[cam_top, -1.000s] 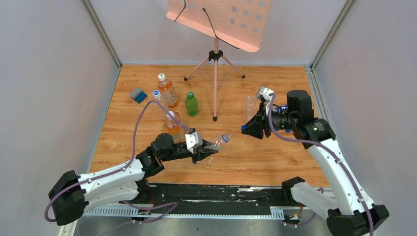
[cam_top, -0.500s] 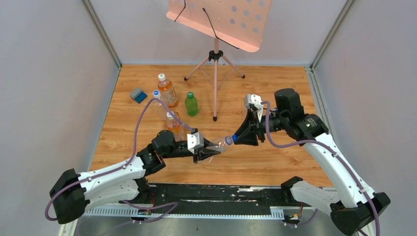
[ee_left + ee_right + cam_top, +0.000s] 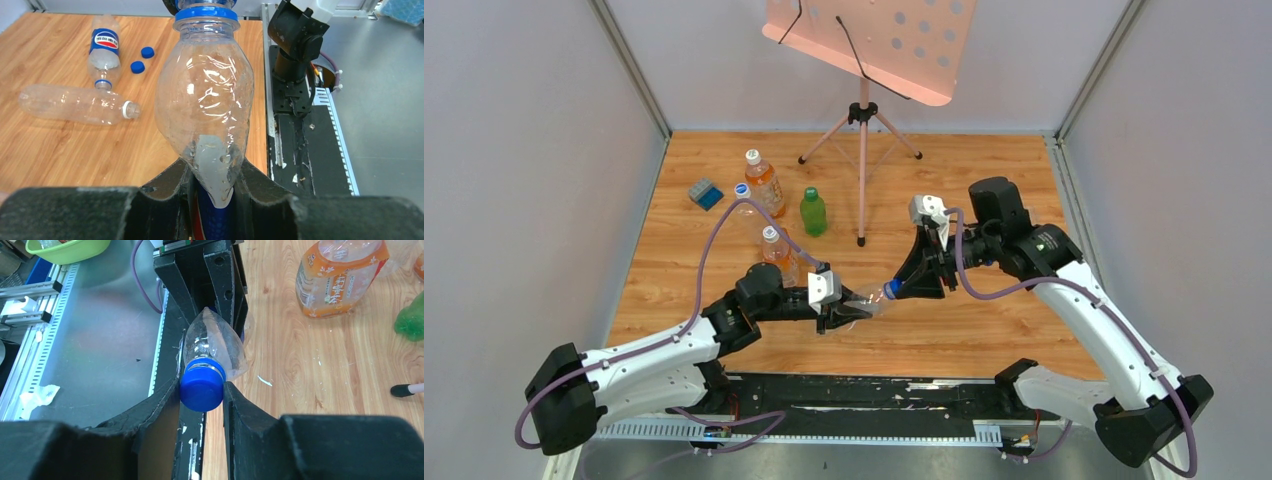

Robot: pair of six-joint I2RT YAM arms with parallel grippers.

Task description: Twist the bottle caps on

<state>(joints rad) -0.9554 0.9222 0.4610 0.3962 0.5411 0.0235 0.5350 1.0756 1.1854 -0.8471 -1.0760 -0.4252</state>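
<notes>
the left gripper [image 3: 215, 192] was clamped on the lower body of a clear crinkled plastic bottle [image 3: 205, 100]. it held the bottle off the wooden table [image 3: 984, 320], close to the near edge and about midway between left and right, with the neck pointing right. the right gripper [image 3: 201, 399] was closed on the round blue plastic screw cap [image 3: 201, 387], one black finger pressed to each side of it. the cap sat on the held bottle's neck; how far it was threaded could not be told.

in the left wrist view, left of the held bottle on the wood, a loose blue cap [image 3: 147, 51] lay just beside a second loose blue cap [image 3: 137, 66]. near them lay a blue-labelled clear bottle [image 3: 104, 50] and an uncapped clear bottle [image 3: 75, 104], both on their sides with open necks.

at the far left of the table stood an orange-drink bottle with a white cap [image 3: 764, 185] and a green plastic bottle [image 3: 813, 212], with a blue-grey rectangular block [image 3: 705, 193] to their left. a pink music stand [image 3: 862, 120] stood on its tripod at the far middle.
</notes>
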